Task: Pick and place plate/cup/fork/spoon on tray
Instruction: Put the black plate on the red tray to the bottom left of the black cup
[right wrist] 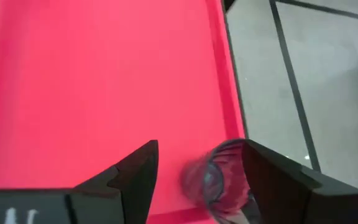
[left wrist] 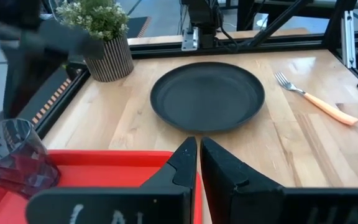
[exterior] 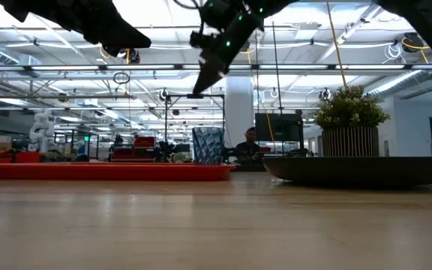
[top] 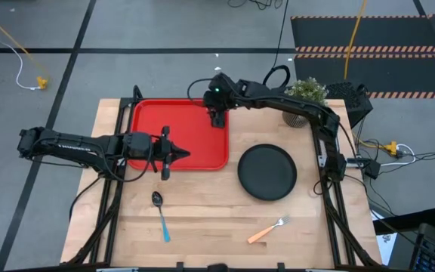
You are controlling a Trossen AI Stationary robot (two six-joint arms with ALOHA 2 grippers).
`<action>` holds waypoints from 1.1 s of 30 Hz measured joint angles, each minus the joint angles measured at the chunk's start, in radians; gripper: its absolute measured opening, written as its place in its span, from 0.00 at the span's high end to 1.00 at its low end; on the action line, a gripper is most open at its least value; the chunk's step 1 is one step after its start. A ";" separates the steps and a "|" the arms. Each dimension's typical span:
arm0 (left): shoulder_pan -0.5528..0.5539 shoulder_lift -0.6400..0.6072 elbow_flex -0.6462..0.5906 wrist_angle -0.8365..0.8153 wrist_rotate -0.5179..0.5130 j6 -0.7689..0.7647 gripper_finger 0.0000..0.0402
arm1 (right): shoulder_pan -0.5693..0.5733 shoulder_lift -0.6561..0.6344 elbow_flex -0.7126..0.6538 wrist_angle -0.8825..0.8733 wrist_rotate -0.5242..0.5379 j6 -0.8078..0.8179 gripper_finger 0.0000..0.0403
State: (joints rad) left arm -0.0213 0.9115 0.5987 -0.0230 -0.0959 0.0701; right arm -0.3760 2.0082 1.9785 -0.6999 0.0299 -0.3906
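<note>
The red tray (top: 174,128) lies at the table's far left. The dark translucent cup (exterior: 207,145) stands upright on its base in the tray's far right corner; it also shows in the left wrist view (left wrist: 12,159). My right gripper (top: 216,115) is open above the cup, whose rim (right wrist: 219,179) shows below and between the fingers, apart from them. My left gripper (top: 178,156) is shut and empty above the tray's near right edge. The black plate (top: 267,172), the blue-handled spoon (top: 160,217) and the orange-handled fork (top: 269,229) lie flat on the table.
A potted green plant (top: 304,97) stands at the table's far right, close to my right arm. The plate lies just right of the tray. Spoon and fork lie near the table's near edge, with bare wood between them.
</note>
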 joint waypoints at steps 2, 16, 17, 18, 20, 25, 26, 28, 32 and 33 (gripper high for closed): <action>-0.001 0.000 0.000 -0.002 0.000 0.001 0.94 | 0.023 -0.030 0.000 -0.038 0.000 0.012 0.44; -0.002 0.000 0.000 -0.003 0.000 -0.004 0.94 | 0.174 -0.218 0.000 -0.312 0.000 0.163 0.44; -0.002 0.000 0.000 -0.003 0.000 -0.003 0.94 | 0.185 -0.226 0.000 -0.336 0.000 0.177 0.44; -0.002 0.000 0.000 -0.003 0.000 -0.004 0.94 | 0.195 -0.235 0.000 -0.360 0.000 0.192 0.44; -0.002 0.000 0.000 -0.003 0.000 -0.005 0.94 | 0.216 -0.250 0.000 -0.403 0.000 0.219 0.44; -0.002 0.000 0.000 -0.003 0.000 -0.008 0.94 | 0.273 -0.279 0.000 -0.488 0.000 0.285 0.44; -0.002 0.000 0.000 -0.003 0.000 -0.008 0.94 | 0.283 -0.283 0.000 -0.504 0.000 0.296 0.44; -0.002 0.000 0.000 -0.002 0.000 -0.008 0.94 | 0.306 -0.289 0.000 -0.529 0.000 0.318 0.44; -0.002 0.000 0.000 -0.003 0.000 -0.020 0.94 | 0.346 -0.295 0.000 -0.574 0.000 0.360 0.44; -0.002 0.000 0.000 -0.003 0.000 -0.020 0.94 | 0.355 -0.294 0.000 -0.587 0.000 0.373 0.44</action>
State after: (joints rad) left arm -0.0231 0.9119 0.5987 -0.0265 -0.0959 0.0498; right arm -0.0205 1.7137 1.9785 -1.2874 0.0299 -0.0171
